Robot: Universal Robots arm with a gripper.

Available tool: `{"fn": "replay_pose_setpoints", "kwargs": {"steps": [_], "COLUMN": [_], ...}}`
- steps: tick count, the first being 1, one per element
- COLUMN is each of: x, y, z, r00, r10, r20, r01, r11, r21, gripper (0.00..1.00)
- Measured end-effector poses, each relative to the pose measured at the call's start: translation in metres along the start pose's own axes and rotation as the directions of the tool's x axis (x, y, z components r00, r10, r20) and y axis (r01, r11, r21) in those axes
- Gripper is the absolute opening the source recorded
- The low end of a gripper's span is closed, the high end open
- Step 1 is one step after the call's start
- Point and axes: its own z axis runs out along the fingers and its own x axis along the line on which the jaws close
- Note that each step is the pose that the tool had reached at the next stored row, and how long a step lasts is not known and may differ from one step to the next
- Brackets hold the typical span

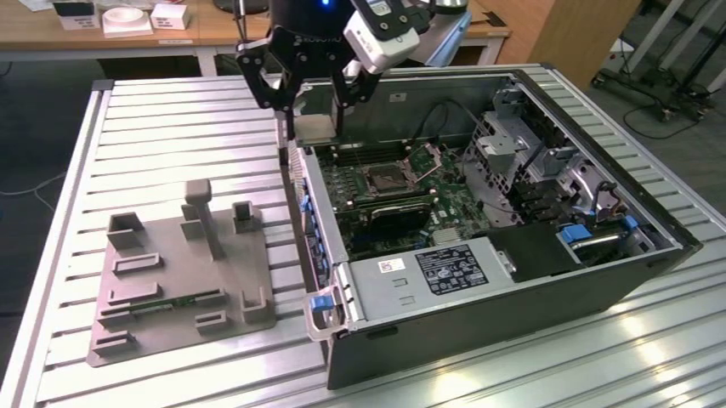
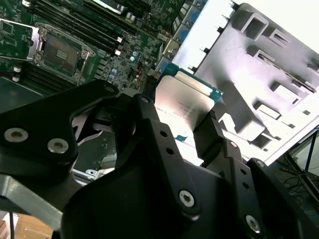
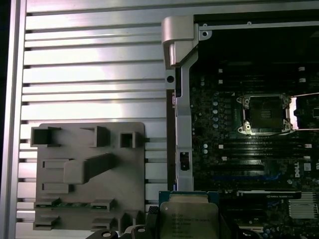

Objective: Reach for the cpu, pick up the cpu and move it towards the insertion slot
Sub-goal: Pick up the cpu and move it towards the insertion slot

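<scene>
The small flat square cpu (image 3: 190,220), with a silvery metal top plate and a thin green-tan rim, is pinched by its opposite edges between the black fingers (image 2: 209,137) of the gripper (image 1: 316,109), held in the air above the edge of the open black computer case (image 1: 511,314); in the exterior view it shows as a pale square (image 1: 316,128) between the fingertips, at about ten o'clock from the socket. Faint print covers its top plate in both wrist views but cannot be made out. The insertion slot (image 1: 386,180), a square silver-framed socket with a dark centre on the green motherboard (image 1: 454,208), lies open with its hinged metal plate (image 1: 433,158) swung up at its two o'clock side; the first wrist view shows the same socket (image 3: 264,114) well apart from the chip. Long narrow memory slots (image 3: 259,149) run beside the socket. At the case's front sits a grey box carrying a black-and-white label (image 1: 451,268), its text too small to make out. At nine o'clock from the case rests a grey plastic tray (image 1: 182,280) with raised blocks and recesses. Everything stands on a ribbed aluminium worktop (image 1: 170,127); behind it are a wooden desk (image 1: 136,38) with small white boxes (image 1: 125,17) and a dark floor with cables (image 1: 669,110).
</scene>
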Motion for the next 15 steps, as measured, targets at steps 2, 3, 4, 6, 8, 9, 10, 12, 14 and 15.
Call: {"fn": "replay_pose_setpoints", "kwargs": {"steps": [2,3,4,6,8,9,10,12,14,15], "x": [-0.0007,-0.001,-0.0014,-0.0021,-0.0027,-0.003,-0.0033,-0.0038,-0.0044,-0.0047], "y": [0.0,0.0,0.0,0.0,0.0,0.0001,0.0001,0.0001,0.0001,0.0001], "z": [0.0,0.0001,0.0001,0.0001,0.0002,0.0002,0.0002,0.0003,0.0003,0.0004], "r00": [1.0,1.0,1.0,1.0,1.0,1.0,1.0,1.0,1.0,1.0], "r10": [0.0,0.0,0.0,0.0,0.0,0.0,0.0,0.0,0.0,0.0], "r20": [0.0,0.0,0.0,-0.0001,0.0,0.0,0.0,0.0,0.0,0.0], "r01": [0.0,0.0,0.0,0.0,0.0,0.0,0.0,0.0,0.0,0.0], "r11": [1.0,1.0,1.0,1.0,1.0,1.0,1.0,1.0,1.0,1.0], "r21": [0.0,0.0,0.0,0.0,0.0,0.0,0.0,0.0,0.0,-0.0001], "gripper": [0.54,0.54,0.54,0.54,0.54,0.54,0.54,0.54,0.54,0.54]}}
